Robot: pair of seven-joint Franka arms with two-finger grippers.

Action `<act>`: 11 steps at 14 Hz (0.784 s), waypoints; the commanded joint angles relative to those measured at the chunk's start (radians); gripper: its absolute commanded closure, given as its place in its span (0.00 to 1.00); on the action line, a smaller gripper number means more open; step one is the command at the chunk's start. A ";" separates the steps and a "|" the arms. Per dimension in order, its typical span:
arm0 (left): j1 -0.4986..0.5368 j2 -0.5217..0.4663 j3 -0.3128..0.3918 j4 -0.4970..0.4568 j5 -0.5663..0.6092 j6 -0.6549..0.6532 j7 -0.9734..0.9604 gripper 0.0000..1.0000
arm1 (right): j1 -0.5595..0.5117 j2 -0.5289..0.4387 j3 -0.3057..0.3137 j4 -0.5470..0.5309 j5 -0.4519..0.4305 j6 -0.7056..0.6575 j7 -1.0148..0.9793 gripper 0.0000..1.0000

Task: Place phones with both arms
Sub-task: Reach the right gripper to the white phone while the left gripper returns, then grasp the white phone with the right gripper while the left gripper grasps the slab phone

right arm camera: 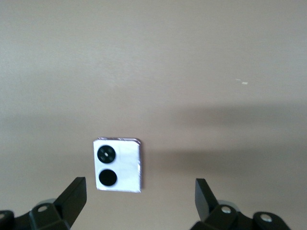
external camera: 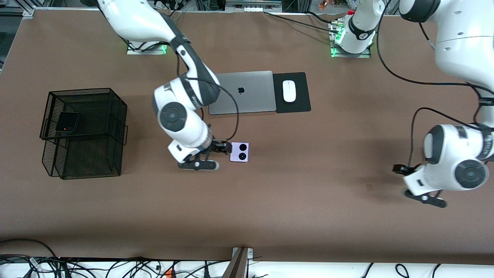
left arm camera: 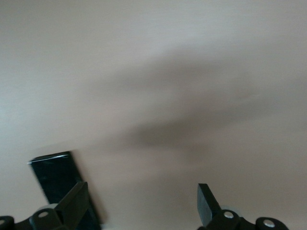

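A lilac-white phone [external camera: 239,151] [right arm camera: 118,165] with two black circles lies flat on the brown table, nearer the front camera than the laptop. My right gripper [external camera: 225,148] [right arm camera: 139,190] hovers open beside it; the phone sits just ahead of the fingertips, closer to one finger, untouched. A small black folded phone [external camera: 68,121] rests on the upper tier of the wire basket. My left gripper [external camera: 399,168] [left arm camera: 142,191] is open and empty over bare table at the left arm's end. The end of a long black phone [left arm camera: 55,175] lies just outside one of its fingers; the front view hides it.
A black wire-mesh basket [external camera: 115,116] with two tiers stands toward the right arm's end. A closed grey laptop [external camera: 247,92] and a white mouse [external camera: 289,91] on a black mat [external camera: 301,104] lie near the bases. Cables [external camera: 115,266] run along the table's front edge.
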 commanded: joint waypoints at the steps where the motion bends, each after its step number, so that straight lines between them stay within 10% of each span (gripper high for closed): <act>1: 0.086 -0.018 -0.020 -0.036 0.026 0.081 0.054 0.00 | 0.039 0.068 -0.011 0.044 -0.018 0.082 0.056 0.00; 11: 0.241 0.024 -0.021 -0.031 -0.136 0.134 0.048 0.00 | 0.108 0.181 -0.011 0.036 -0.189 0.218 0.162 0.00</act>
